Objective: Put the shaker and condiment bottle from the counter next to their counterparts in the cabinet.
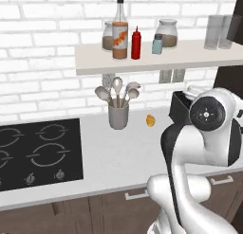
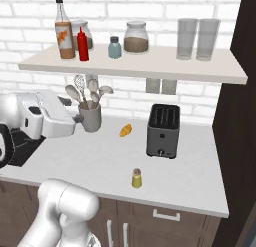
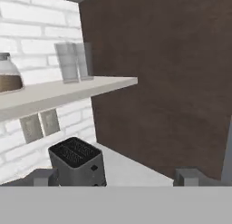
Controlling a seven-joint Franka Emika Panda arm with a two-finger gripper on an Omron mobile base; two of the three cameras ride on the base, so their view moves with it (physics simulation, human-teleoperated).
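The shaker stands near the table's front edge, waiting for pickup. The pincer is spread wide and empty, facing the toaster. The condiment bottle already stands on the cabinet just beside the glass bottle, probably its counterpart.

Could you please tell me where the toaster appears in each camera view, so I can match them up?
Left base view: toaster, right of centre, mostly hidden behind the arm.
Right base view: right of centre on the counter, fully visible.
Hand view: lower left.
Shared landmark: the two glasses on the shelf above it.
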